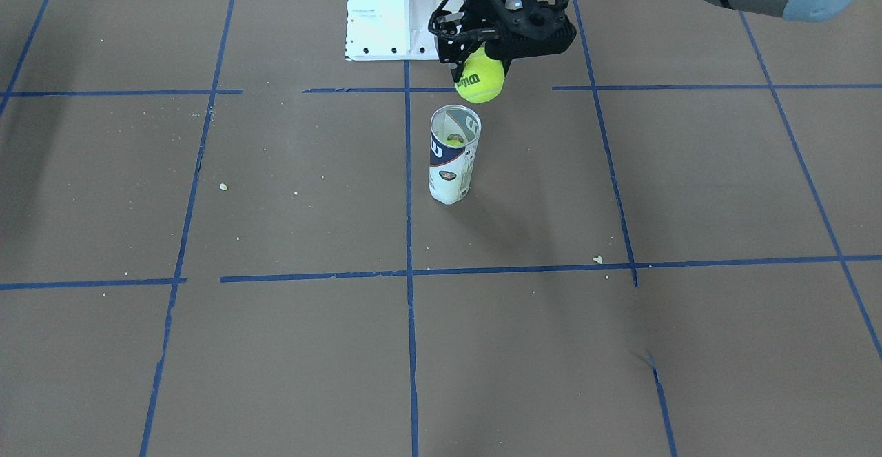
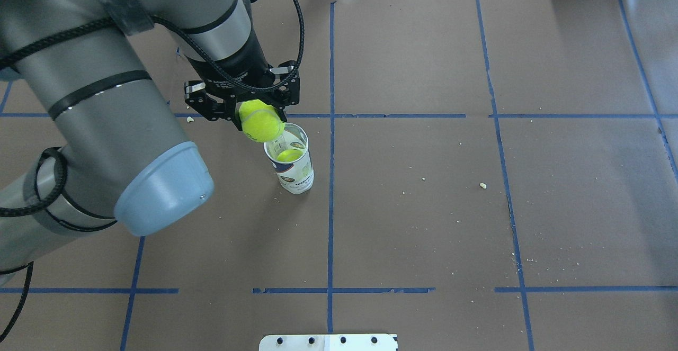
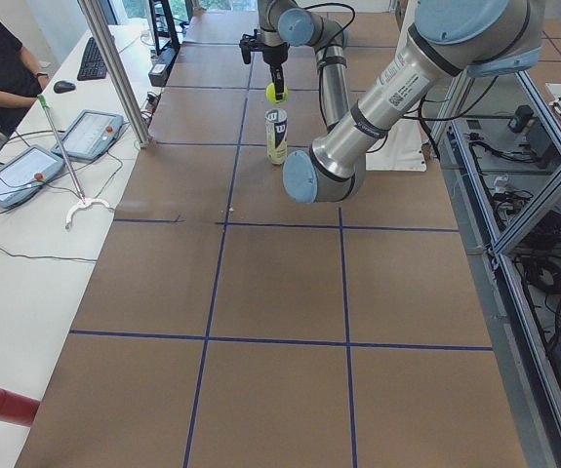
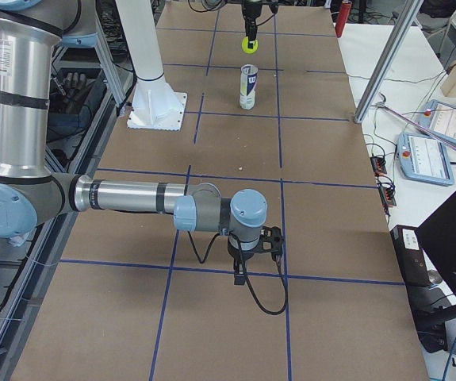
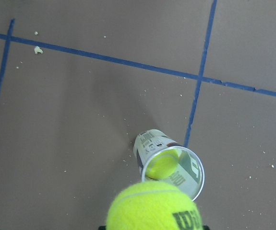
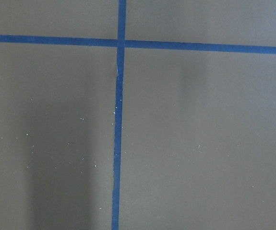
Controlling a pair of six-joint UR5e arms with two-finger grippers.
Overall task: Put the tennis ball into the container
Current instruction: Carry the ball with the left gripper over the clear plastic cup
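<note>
The tennis ball (image 1: 480, 78), fuzzy and yellow-green with a black Wilson logo, hangs in the air at the upper middle of the front-facing view. The left gripper (image 1: 481, 63) grips it from above. It is over the open mouth of the container (image 1: 454, 160) and apart from it. The container is a clear tube with a navy-and-white label. It stands upright at the centre of the frame, and a second ball (image 2: 290, 155) lies inside.

Table: brown covering (image 2: 424, 208), ruled into squares by blue tape lines (image 2: 330, 208) | Side desk (image 3: 26, 263): white, bore keyboard (image 3: 92, 58) and touch panels (image 3: 19, 174) | Frame: aluminium post (image 3: 116, 73) | Light: even, shadows soft
</note>
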